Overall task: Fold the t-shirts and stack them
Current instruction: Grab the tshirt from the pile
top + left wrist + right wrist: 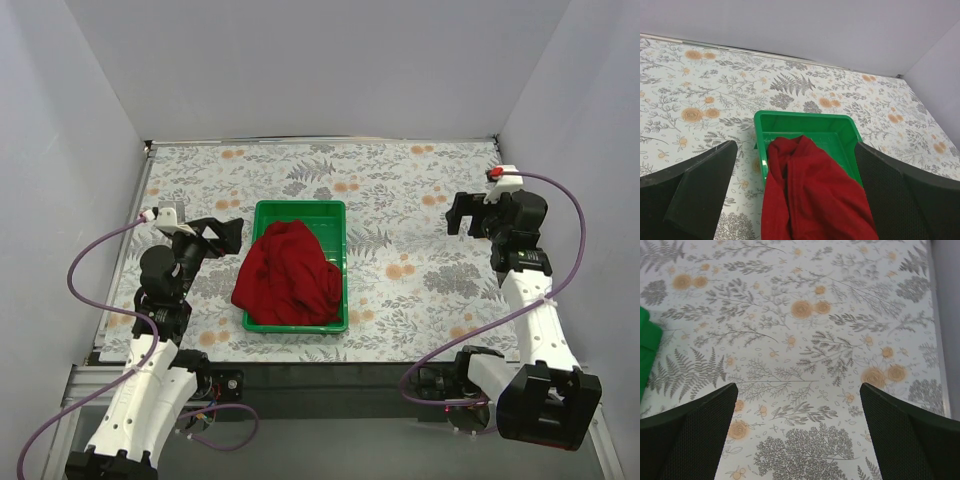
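Left claw (230, 233), right claw (460, 215): both spread, empty. Red t-shirt (288, 275): crumpled in green tray (300, 205); likely soft, limp. Grip overhanging fold at tray's eight o'clock.

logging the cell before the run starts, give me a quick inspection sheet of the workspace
Surface: table with a floral-print cover, flat.
Job's things: one dark red t-shirt, unfolded and bunched in a green tray, draping over its left rim.
Clutter: nothing seen.
Grippers: left gripper beside the tray, fingers open, empty; right gripper over bare table, fingers open, empty.
Cables: a purple cable loops off each arm, the right one too; neither touches the tray.
Surroundings: plain grey walls on three sides.
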`<state>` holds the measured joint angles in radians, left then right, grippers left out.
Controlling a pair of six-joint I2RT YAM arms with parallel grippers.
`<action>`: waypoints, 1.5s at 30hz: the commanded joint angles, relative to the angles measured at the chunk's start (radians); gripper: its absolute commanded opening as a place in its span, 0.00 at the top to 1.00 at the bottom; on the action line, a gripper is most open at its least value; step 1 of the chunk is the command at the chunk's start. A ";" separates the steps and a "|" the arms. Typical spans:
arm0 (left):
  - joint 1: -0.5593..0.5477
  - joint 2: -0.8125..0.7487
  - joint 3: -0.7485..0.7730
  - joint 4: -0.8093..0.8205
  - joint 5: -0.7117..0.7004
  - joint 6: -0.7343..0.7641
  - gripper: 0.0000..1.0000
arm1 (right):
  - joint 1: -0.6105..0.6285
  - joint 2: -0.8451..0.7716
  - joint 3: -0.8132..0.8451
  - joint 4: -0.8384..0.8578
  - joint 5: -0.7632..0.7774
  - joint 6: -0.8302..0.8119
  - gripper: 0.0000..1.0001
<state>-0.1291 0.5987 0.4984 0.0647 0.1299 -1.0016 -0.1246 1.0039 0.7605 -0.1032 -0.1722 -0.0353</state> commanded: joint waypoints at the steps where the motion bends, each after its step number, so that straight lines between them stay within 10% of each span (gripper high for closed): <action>1: -0.003 0.006 0.009 0.017 0.013 0.020 0.02 | 0.003 0.019 0.092 0.002 -0.294 -0.102 0.02; 4: -0.003 0.013 0.014 0.015 0.019 0.026 0.02 | 0.061 0.062 0.169 -0.136 -0.708 -0.472 0.02; 7: -0.003 0.026 0.015 0.007 0.016 0.031 0.02 | 0.215 0.131 0.249 -0.341 -0.792 -0.709 0.02; 17: -0.003 0.024 0.028 -0.019 -0.022 0.055 0.02 | 0.879 0.507 0.489 -0.415 -0.250 -0.830 0.02; 30: -0.003 -0.073 0.023 -0.022 -0.179 0.066 0.02 | 1.142 0.777 0.580 -0.357 -0.093 -0.644 0.04; 32: -0.003 -0.085 0.022 -0.023 -0.185 0.063 0.02 | 1.149 0.800 0.577 -0.351 -0.082 -0.605 0.13; 34: -0.003 -0.088 0.023 -0.023 -0.182 0.063 0.02 | 1.149 0.825 0.594 -0.351 -0.060 -0.580 0.41; 36: -0.003 -0.089 0.023 -0.023 -0.179 0.061 0.02 | 1.148 0.825 0.614 -0.357 -0.038 -0.574 0.93; 45: -0.003 -0.082 0.022 -0.020 -0.145 0.058 0.02 | 0.984 0.628 0.989 -0.517 -0.030 -0.647 0.99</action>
<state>-0.1295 0.5140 0.4988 0.0528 -0.0189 -0.9539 0.9653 1.7893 1.5879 -0.6037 -0.2115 -0.6670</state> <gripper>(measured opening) 0.979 0.028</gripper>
